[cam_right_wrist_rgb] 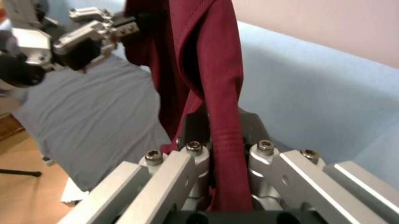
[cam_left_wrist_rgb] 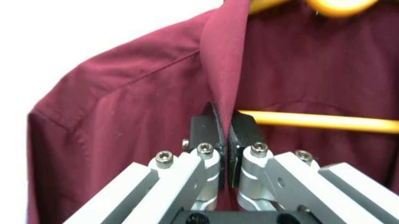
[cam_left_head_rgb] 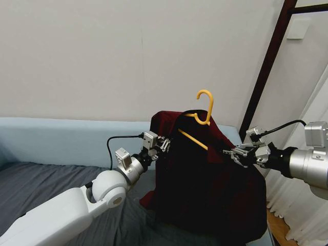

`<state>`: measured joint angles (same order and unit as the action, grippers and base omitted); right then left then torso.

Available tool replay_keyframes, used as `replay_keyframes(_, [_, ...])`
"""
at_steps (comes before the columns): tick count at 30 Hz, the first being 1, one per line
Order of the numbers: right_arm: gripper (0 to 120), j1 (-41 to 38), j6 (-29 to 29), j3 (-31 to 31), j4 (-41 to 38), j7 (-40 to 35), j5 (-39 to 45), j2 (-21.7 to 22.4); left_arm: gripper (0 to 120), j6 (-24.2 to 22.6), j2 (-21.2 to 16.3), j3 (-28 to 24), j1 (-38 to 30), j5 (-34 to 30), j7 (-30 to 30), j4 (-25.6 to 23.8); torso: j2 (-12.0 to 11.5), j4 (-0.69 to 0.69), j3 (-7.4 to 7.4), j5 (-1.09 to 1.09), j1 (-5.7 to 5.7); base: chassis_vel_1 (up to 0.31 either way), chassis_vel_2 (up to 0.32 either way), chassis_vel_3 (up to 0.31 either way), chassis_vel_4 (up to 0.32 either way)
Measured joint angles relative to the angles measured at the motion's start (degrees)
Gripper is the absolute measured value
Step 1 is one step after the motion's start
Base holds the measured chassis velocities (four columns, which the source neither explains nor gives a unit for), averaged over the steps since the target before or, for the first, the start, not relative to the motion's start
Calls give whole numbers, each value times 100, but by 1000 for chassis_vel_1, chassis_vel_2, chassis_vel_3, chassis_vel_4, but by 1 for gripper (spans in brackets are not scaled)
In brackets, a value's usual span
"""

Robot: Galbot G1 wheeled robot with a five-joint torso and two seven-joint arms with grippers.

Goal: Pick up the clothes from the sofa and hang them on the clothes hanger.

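Hanging over sofa (cam_left_head_rgb: 51,139): maroon shirt (cam_left_head_rgb: 205,179) on yellow hanger (cam_left_head_rgb: 192,139), cloth pinched between closed fingers (cam_left_wrist_rgb: 206,130) of left gripper (cam_left_head_rgb: 166,145) and right gripper (cam_left_head_rgb: 228,151).

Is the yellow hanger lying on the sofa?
No: the yellow hanger sits inside the maroon shirt, which the left hand and right hand hold up above the sofa.

White wall (cam_left_head_rgb: 102,51) behind, dark wood post (cam_left_head_rgb: 266,66) upper rt, white curtain (cam_left_head_rgb: 300,212) lower rt
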<state>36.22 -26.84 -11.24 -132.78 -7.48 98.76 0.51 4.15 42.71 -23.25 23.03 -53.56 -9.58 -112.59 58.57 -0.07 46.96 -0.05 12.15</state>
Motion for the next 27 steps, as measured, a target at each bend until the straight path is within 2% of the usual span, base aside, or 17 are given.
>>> replay_keyframes(8, [4, -8, -36, -14, 2, -113, 30, -12, 0, -116, -9, -67, -379, -218, -112, -183, 0, -1, 0, 1, 0, 0, 0, 0, 0])
replay_keyframes(20, [4, -14, -56, -63, 144, -157, 105, -32, 0, -585, -141, -69, -573, -699, -624, -1001, 0, 0, 0, 0, -1, 0, 0, 0, 0])
replay_keyframes(27, [4, -17, -58, -125, 39, -162, 223, -12, 0, -716, -49, -56, -513, -705, -925, -921, 0, 0, 0, 0, 0, 0, 0, 0, 0])
